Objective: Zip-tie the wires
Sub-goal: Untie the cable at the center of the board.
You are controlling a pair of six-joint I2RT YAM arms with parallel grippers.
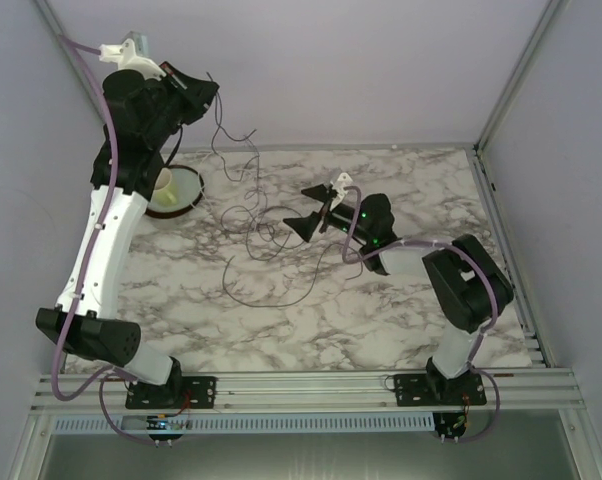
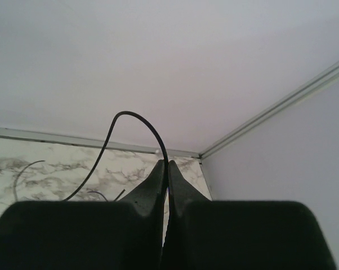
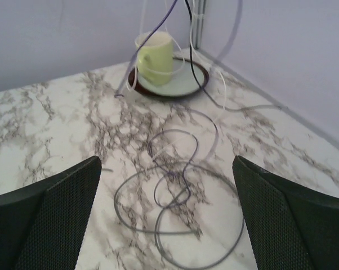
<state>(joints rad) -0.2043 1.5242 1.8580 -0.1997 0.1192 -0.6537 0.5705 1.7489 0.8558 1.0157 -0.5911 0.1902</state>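
Backdrop: pale lilac walls all round, marble table under both arms.
Wires: the wires lie in a loose dark tangle left of centre on the table. One strand climbs off the heap toward the far-left corner.
Left gripper: the left gripper is up high by the back wall with its jaws pressed together on that strand. My wrist view shows it arcing out from between the tips. I reckon it's lifted to draw the loops out of the heap.
Right gripper: the right gripper sits low, just right of the tangle. Jaws are spread wide with nothing in them. The loops lie straight ahead between the fingers, so it looks lined up to gather them.
Cup: a yellow-green cup on a saucer, beyond the tangle and out of the way.
Stage: early, I'd judge; nothing is bundled yet.
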